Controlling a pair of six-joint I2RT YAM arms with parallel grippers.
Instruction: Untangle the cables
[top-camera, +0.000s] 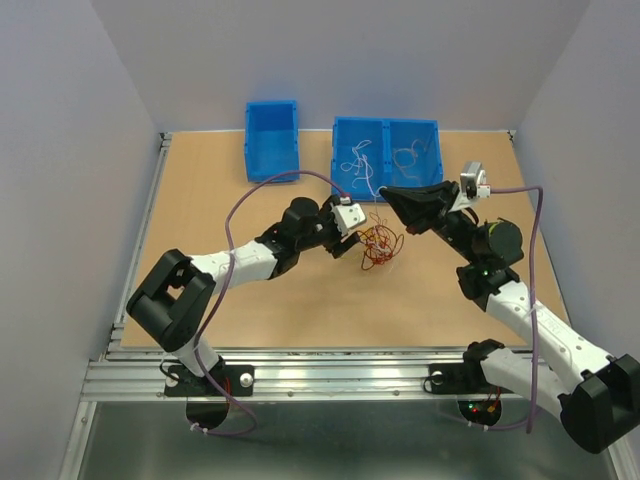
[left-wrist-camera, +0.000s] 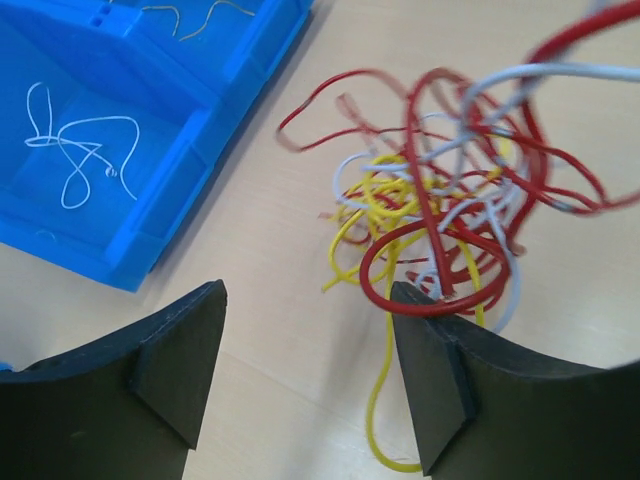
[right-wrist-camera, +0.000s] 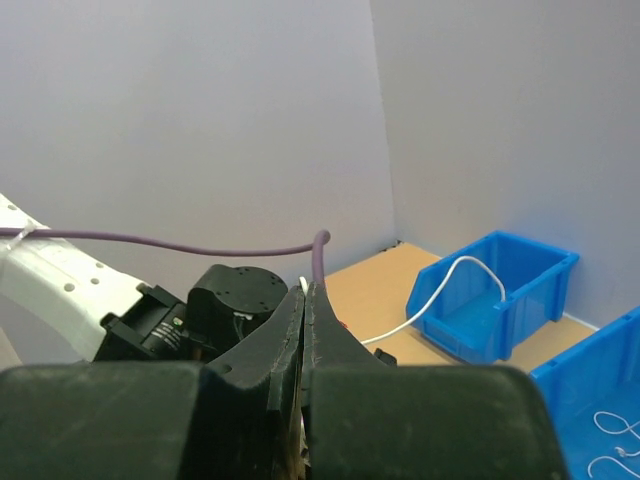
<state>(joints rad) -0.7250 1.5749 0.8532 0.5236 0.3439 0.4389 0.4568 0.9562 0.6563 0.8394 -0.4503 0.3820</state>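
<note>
Left hand (left-wrist-camera: 308, 292) spread beside cables (left-wrist-camera: 450, 200); right hand (right-wrist-camera: 305, 292) pinching white cable (right-wrist-camera: 465, 259), visible from wrist view.

The cables (top-camera: 381, 243) are boxed in on three sides. The left claw (left-wrist-camera: 305, 310) gapes just beside them. The right claw (top-camera: 388, 195) hangs over their far edge with a white cable (right-wrist-camera: 470, 259) pinched in it. The divided bin (top-camera: 386, 122) stands close behind. Only the near desk (top-camera: 330, 310) lies bare for passing.
</note>
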